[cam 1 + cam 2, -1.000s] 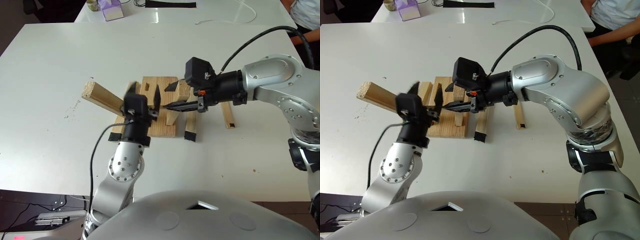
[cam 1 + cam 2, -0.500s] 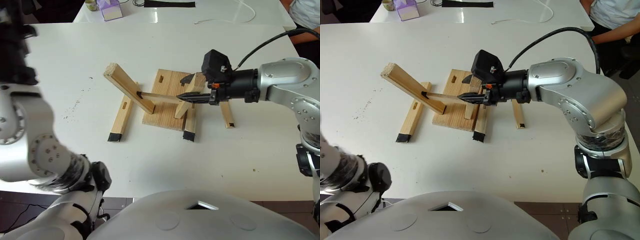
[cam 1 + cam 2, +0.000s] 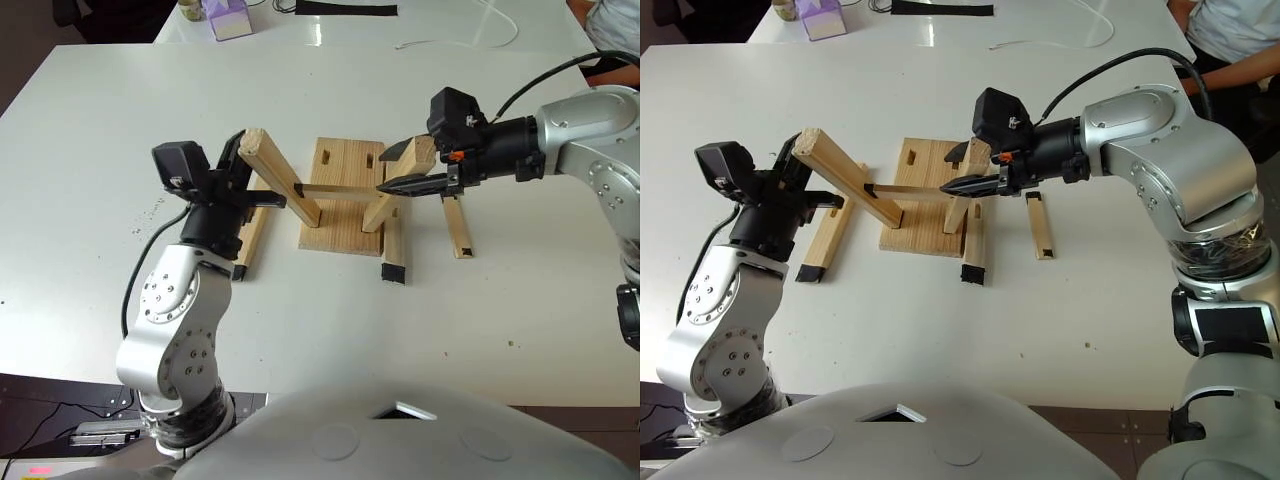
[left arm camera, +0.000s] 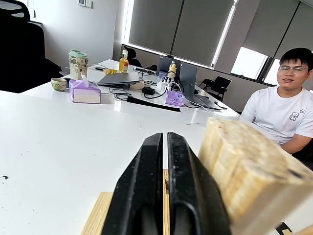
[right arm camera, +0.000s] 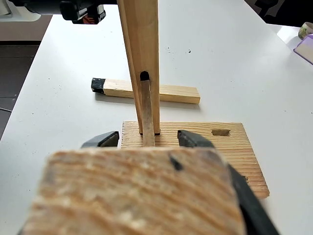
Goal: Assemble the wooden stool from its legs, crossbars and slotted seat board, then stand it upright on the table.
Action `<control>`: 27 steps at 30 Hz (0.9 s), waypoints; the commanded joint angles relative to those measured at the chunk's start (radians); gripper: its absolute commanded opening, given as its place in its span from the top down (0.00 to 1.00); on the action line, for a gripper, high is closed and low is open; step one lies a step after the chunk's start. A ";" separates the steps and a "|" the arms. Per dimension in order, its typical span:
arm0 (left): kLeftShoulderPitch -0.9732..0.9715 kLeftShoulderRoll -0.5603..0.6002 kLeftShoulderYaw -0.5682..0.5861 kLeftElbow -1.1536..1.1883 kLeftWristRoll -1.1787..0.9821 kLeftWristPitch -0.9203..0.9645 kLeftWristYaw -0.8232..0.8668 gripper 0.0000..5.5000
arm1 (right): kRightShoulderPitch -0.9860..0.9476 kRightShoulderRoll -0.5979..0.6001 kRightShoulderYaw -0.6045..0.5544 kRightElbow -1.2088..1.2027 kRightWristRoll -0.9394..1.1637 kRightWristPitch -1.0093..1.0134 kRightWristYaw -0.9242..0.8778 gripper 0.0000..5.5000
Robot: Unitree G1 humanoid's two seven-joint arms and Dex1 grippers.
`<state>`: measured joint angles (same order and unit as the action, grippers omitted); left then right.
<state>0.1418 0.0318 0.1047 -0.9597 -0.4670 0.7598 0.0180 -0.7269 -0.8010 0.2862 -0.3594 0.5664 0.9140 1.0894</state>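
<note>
Pale wood throughout: seat board flat on the desk, between your arms. Crossbar runs left–right above it, left end socketed in the tilted leg, right end at the second leg, which your right pincer is grasping. Left pincer clenched on nothing, just beside the tilted leg's top. Next push likely follows the crossbar's axis.

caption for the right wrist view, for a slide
Thin crossbar plugged into a hole in a leaning leg over the seat board, another leg flat on the table.
</note>
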 commanded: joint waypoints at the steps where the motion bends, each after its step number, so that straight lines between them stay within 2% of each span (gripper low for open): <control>1: -0.023 0.004 0.153 -0.021 -0.041 -0.042 0.060 1.00 | -0.058 0.086 0.073 0.014 0.019 -0.019 0.069 0.64; 3: -0.070 0.042 0.401 0.044 -0.025 -0.085 0.172 1.00 | -0.057 0.072 0.055 0.020 0.004 -0.014 0.066 0.64; 4: -0.058 0.073 0.495 0.067 0.008 -0.093 0.204 1.00 | -0.061 0.071 0.049 0.023 -0.002 -0.012 0.062 0.64; 5: -0.039 0.100 0.542 0.077 0.031 -0.083 0.212 1.00 | -0.063 0.072 0.044 0.024 -0.005 -0.011 0.058 0.64; 8: 0.045 0.180 0.501 0.055 0.025 -0.066 0.096 1.00 | -0.059 0.082 0.030 0.013 -0.005 0.002 0.033 0.64; 11: 0.035 0.176 0.512 0.042 -0.036 -0.067 0.082 1.00 | -0.065 0.093 0.019 0.006 -0.002 0.017 0.021 0.64; 13: 0.045 0.159 0.364 -0.013 -0.117 -0.030 0.030 1.00 | -0.070 0.098 0.018 -0.001 0.001 0.026 0.019 0.64; 14: 0.033 0.141 0.170 -0.050 -0.176 -0.021 0.001 1.00 | -0.074 0.103 0.020 -0.005 0.005 0.033 0.019 0.64; 16: -0.035 0.126 -0.317 -0.085 -0.238 -0.044 -0.094 1.00 | -0.079 0.123 0.028 -0.021 0.019 0.052 0.015 0.64; 17: -0.025 0.062 -0.410 -0.087 -0.272 -0.028 -0.074 1.00 | -0.079 0.131 0.032 -0.029 0.024 0.059 0.013 0.64; 18: -0.017 0.044 -0.438 -0.087 -0.278 -0.020 -0.061 1.00 | -0.079 0.136 0.035 -0.035 0.026 0.063 0.012 0.64; 22: 0.054 0.142 -0.310 -0.087 -0.237 -0.059 -0.059 1.00 | -0.073 0.138 0.037 -0.027 0.021 0.060 0.012 0.64; 25: 0.071 0.131 -0.202 -0.055 -0.159 -0.038 -0.008 1.00 | -0.057 0.137 0.027 -0.037 0.022 0.070 -0.008 0.64; 27: 0.056 0.098 -0.050 0.015 -0.089 -0.084 0.084 1.00 | -0.051 0.137 0.018 -0.040 0.016 0.078 -0.025 0.64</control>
<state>0.2196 0.1467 0.0862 -0.9751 -0.5350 0.6413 0.1010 -0.7674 -0.7571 0.3024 -0.3748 0.5444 0.9665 1.1213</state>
